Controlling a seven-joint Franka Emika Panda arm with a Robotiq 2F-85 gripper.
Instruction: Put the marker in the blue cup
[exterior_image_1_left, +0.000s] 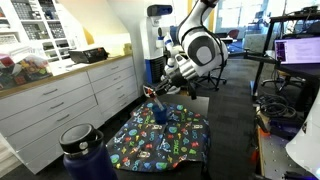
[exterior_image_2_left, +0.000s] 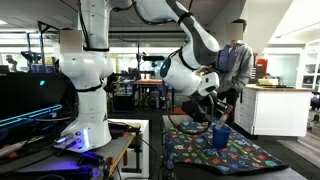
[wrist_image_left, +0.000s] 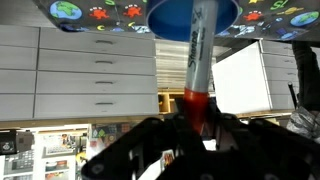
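Marker (wrist_image_left: 197, 55) gripped in claw (wrist_image_left: 197, 118), over blue cup (wrist_image_left: 168, 18)

From my seat the cup (wrist_image_left: 193, 17) reads plain dark blue. The marker (wrist_image_left: 197, 65) is pale grey with a red end. The cloth (exterior_image_1_left: 170, 142) is dark, printed all over with small cartoon shapes in green, red, blue and yellow. The pincer (wrist_image_left: 198, 112) looks black. The bottle (exterior_image_1_left: 85, 150) is dark navy, the drawers (exterior_image_1_left: 62, 105) white.

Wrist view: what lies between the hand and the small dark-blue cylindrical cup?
Only the slim grey red-ended marker, held by the hand, reaching the mouth of the dark-blue cup, shown in the wrist view.
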